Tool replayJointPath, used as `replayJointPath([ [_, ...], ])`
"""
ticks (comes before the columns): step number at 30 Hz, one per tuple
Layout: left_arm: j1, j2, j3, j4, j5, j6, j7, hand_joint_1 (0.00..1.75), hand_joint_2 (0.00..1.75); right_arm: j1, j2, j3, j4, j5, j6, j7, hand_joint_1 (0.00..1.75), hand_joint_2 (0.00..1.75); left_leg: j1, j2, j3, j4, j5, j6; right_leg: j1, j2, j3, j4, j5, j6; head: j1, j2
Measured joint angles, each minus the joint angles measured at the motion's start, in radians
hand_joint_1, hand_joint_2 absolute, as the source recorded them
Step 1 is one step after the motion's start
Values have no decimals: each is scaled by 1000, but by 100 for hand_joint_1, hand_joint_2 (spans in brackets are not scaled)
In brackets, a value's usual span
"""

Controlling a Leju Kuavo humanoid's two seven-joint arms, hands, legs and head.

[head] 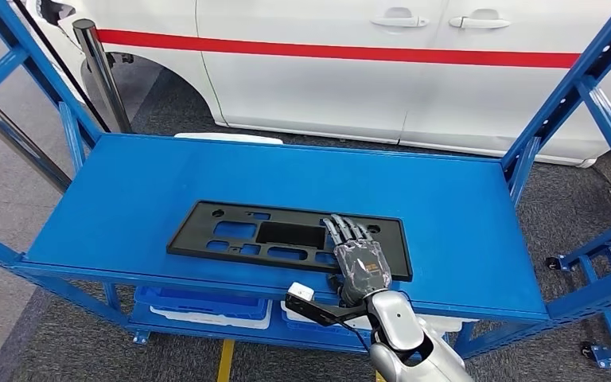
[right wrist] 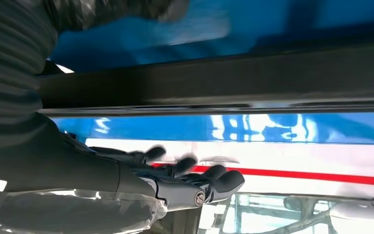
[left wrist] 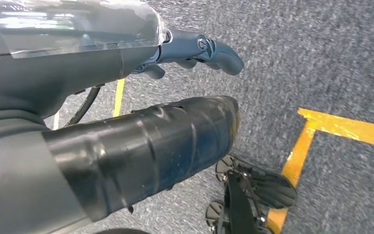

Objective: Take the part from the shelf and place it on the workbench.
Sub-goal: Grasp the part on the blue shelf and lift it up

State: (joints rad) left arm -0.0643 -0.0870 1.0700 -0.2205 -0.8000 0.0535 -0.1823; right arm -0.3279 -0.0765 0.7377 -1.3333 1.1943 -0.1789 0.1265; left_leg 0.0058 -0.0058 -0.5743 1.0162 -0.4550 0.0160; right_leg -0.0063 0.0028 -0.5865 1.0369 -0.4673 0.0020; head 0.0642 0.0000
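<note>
Two blue bins (head: pixel 203 302) sit under the shelf (head: pixel 127 183); right hand (head: pixel 359 259) fingers lie spread on the part (head: pixel 231 235).

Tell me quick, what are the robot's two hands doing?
Left hand: holds nothing; open.
Right hand: open, fingers spread flat over the black part.

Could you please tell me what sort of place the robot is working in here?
Probably a car workshop or assembly area: a white car with a red stripe stands behind a blue metal shelf rack holding a flat black plastic part, and yellow floor lines mark the grey carpet.
</note>
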Motion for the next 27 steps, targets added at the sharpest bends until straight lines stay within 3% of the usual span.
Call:
replayJointPath([
  [2, 1, 0, 2, 0, 1, 0, 0, 0, 0, -3, -1, 0, 1, -5, 2, -4, 175, 175, 4, 2, 2, -8, 6, 12, 0, -1, -23, 50, -33, 9, 0, 0],
  [4, 0, 0, 4, 0, 1, 0, 0, 0, 0, -6, -2, 0, 3, -11, 8, -7, 175, 175, 4, 3, 2, -9, 7, 19, -1, -1, -80, 171, -95, 14, 1, 0],
  [6, -1, 0, 6, 0, 2, 0, 0, 0, 0, -6, -4, 1, 5, -15, 13, -8, 175, 175, 4, 3, 1, -7, 6, 22, -2, -1, -128, 267, -124, 16, 1, 0],
  [7, 0, 0, 7, 0, 2, 0, 0, 0, 0, -8, -5, 1, 6, -16, 14, -8, 175, 175, 4, 2, 2, -6, 4, 22, -3, -1, -129, 265, -110, 16, 1, 0],
  [8, 0, 0, 8, 0, 2, 0, 0, 0, 0, -10, -5, 1, 6, -16, 14, -8, 175, 175, 4, 2, 3, -3, 2, 21, -5, -2, -112, 228, -80, 15, 1, 0],
  [9, 0, 0, 8, 0, 2, 0, 0, 0, 0, -13, -5, 1, 6, -16, 14, -9, 175, 175, 4, 1, 4, 0, 0, 19, -6, -2, -80, 161, -43, 13, 1, 0],
  [11, -1, 0, 9, 0, 2, 0, 0, 0, 0, -20, -5, 1, 6, -16, 14, -9, 175, 175, 1, 0, 3, 7, -6, 11, -4, -2, -25, 44, -1, 6, 1, 0],
  [12, -1, 0, 9, 0, 2, 0, 0, 0, 0, -22, -5, 2, 6, -16, 14, -10, 175, 175, -1, -1, 2, 9, -8, 6, -2, -2, -12, 14, 4, 3, 0, 0],
  [16, -2, -1, 9, 0, 2, -1, 0, 0, 0, -26, -5, 4, 5, -16, 14, -13, 175, 175, 3, -1, 0, 20, -20, -16, -2, -2, -3, -4, 7, -18, 0, 0],
  [17, -2, -2, 9, 0, 2, -1, 0, 0, 0, -27, -5, 5, 4, -16, 14, -13, 175, 175, 4, 0, -12, 49, -41, -21, -4, -3, 0, -9, 10, -23, -1, 0],
  [19, -2, -2, 10, 0, 4, -4, -2, 0, 0, -28, -5, 5, 5, -16, 14, -13, 175, 175, 6, 0, -62, 161, -103, -29, -6, -5, 2, -13, 12, -29, -3, 0],
  [21, 0, -1, 13, 0, 8, -9, -8, 0, 87, -27, -5, 5, 6, -16, 15, -13, 175, 175, 8, 0, -112, 267, -140, -36, -5, -6, 1, -12, 12, -29, -3, 0],
  [22, 1, -1, 15, 0, 9, -10, -11, 0, 131, -27, -5, 5, 8, -17, 16, -13, 175, 175, 9, 0, -116, 274, -130, -37, -5, -5, 1, -12, 11, -29, -3, 0],
  [23, 1, -1, 18, 0, 11, -11, -14, 0, 175, -27, -5, 5, 8, -19, 16, -14, 175, 175, 10, 1, -102, 243, -104, -38, -5, -4, 3, -11, 11, -28, -3, 0],
  [25, 1, -1, 23, 0, 14, -11, -19, 0, 175, -28, -5, 5, 9, -23, 17, -16, 175, 175, 11, 1, -37, 109, -37, -35, -4, -3, 6, -10, 9, -24, -3, 0],
  [27, -1, -1, 26, 0, 17, -9, -19, 0, 175, -29, -6, 5, 9, -28, 17, -17, 175, 175, 8, 0, 7, 15, -9, -26, -1, -1, 6, -9, 8, -16, -2, 0],
])
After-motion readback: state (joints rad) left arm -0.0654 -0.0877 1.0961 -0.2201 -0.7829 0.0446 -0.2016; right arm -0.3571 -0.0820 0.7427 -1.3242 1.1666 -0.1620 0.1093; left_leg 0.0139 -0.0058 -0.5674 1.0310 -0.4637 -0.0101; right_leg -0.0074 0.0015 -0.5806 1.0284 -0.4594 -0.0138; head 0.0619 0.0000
